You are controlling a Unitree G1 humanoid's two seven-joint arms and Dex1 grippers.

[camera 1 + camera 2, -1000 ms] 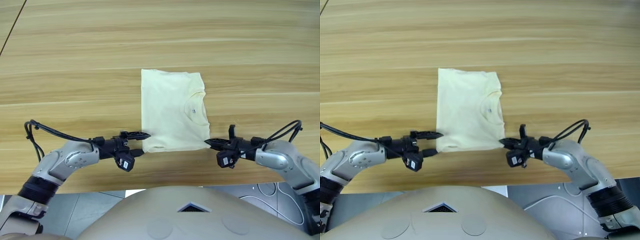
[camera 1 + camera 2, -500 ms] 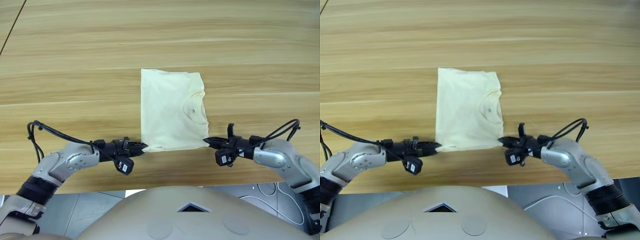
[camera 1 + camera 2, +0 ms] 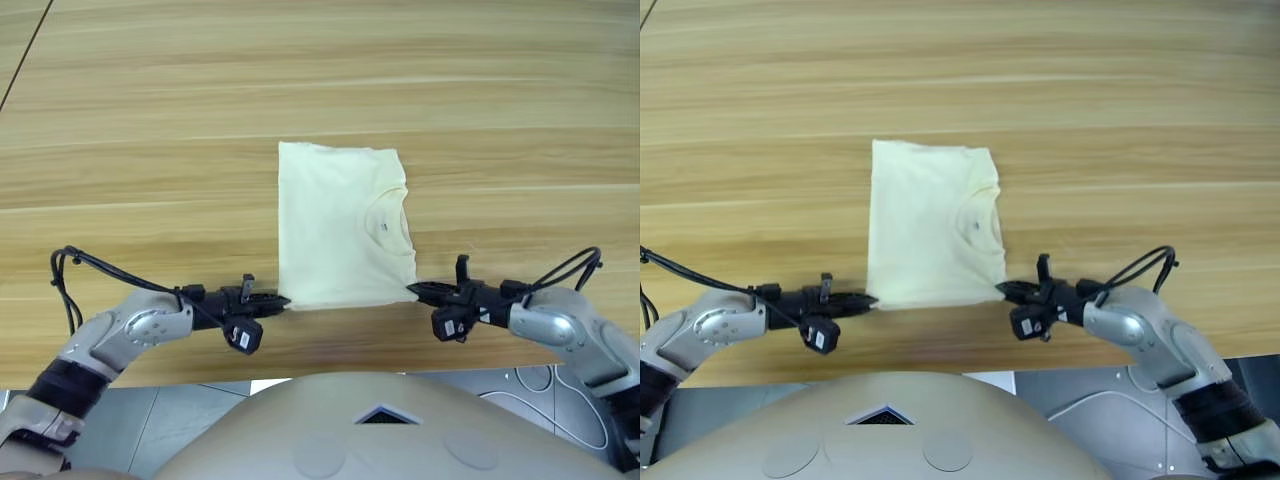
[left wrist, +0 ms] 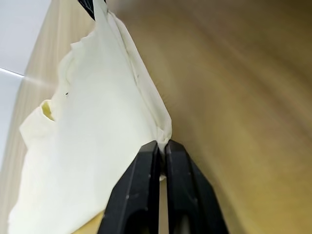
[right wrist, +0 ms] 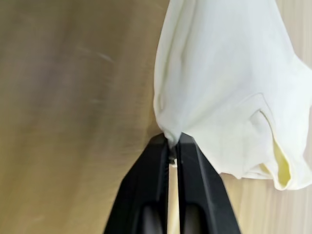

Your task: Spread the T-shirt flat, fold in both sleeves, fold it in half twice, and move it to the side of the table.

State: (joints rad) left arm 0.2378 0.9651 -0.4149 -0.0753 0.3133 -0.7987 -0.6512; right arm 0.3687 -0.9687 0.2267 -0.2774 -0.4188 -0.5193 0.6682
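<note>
Left gripper [image 3: 285, 300] and right gripper [image 3: 411, 290] pulled back, each clamped on a near T-shirt [image 3: 340, 220] corner, likely for folding.

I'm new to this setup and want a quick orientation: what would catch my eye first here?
A pale yellow T-shirt, folded into a tall rectangle with its collar toward the robot's right, lies in the middle of the wooden table. The left gripper is shut on its near left corner and the right gripper on its near right corner.
</note>
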